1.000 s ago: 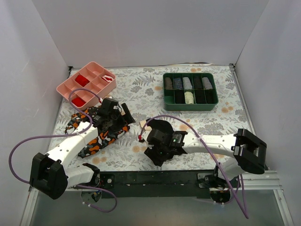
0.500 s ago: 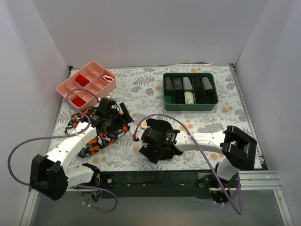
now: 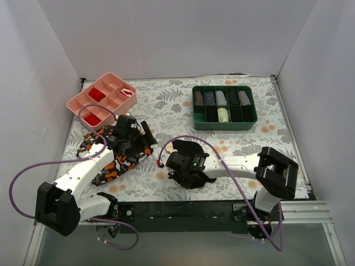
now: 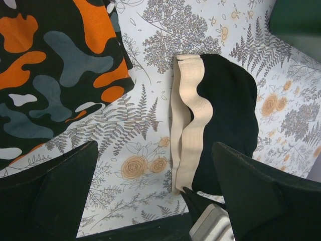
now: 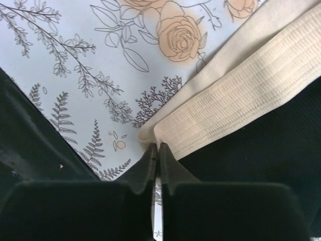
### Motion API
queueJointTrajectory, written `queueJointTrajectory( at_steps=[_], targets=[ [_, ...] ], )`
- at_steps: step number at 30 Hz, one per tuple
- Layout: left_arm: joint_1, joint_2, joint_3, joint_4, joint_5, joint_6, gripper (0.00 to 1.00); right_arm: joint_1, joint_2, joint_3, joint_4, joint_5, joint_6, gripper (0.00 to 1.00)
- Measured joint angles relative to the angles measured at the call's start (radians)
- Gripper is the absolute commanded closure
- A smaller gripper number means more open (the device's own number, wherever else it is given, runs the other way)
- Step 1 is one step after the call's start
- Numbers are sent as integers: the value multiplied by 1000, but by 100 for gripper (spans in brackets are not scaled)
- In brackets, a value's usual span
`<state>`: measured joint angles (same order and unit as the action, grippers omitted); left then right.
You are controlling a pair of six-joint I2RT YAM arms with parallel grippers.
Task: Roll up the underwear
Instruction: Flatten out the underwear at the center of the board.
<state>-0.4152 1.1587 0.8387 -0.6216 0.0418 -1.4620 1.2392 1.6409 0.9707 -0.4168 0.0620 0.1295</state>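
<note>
The underwear (image 4: pixel 225 115) lies flat on the floral table cover, black fabric with its cream waistband (image 4: pixel 193 130) along the left side in the left wrist view. My right gripper (image 5: pixel 157 146) is shut, its tips pinching the near corner of the waistband (image 5: pixel 241 105). In the top view the right gripper (image 3: pixel 178 160) covers most of the garment. My left gripper (image 4: pixel 154 145) hovers wide open above the table just left of the waistband, holding nothing; in the top view the left gripper (image 3: pixel 143 138) sits over the edge of the patterned cloth.
An orange, black and grey patterned cloth (image 3: pixel 119 160) lies at the left under the left arm. A pink compartment tray (image 3: pixel 102 100) stands at the back left. A green divided bin (image 3: pixel 223 105) with rolled items stands at the back right.
My right gripper slid a little left onto the waistband corner and closed from open to shut. The left arm barely moved.
</note>
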Motion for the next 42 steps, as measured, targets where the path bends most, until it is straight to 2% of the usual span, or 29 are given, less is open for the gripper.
queueJointTrajectory(
  at_steps=[5, 13, 18, 26, 33, 42],
  targets=[
    [0, -1, -1, 0, 0, 3, 2, 0, -38, 31, -47, 42, 6, 99],
    [0, -26, 2, -3, -13, 8, 2, -1, -275, 299, -108, 113, 14, 99],
    [1, -46, 32, -7, -45, 12, 2, -18, -343, 382, -146, 146, 43, 99],
    [1, -59, 39, 6, -45, 23, 2, -128, -359, 375, -248, 159, 96, 99],
    [1, -46, 3, 37, 46, 37, 2, -299, -441, 239, -242, 133, 114, 99],
    [-33, -44, -90, 90, 188, 113, 2, -435, -443, 154, -228, 79, 103, 99]
  ],
)
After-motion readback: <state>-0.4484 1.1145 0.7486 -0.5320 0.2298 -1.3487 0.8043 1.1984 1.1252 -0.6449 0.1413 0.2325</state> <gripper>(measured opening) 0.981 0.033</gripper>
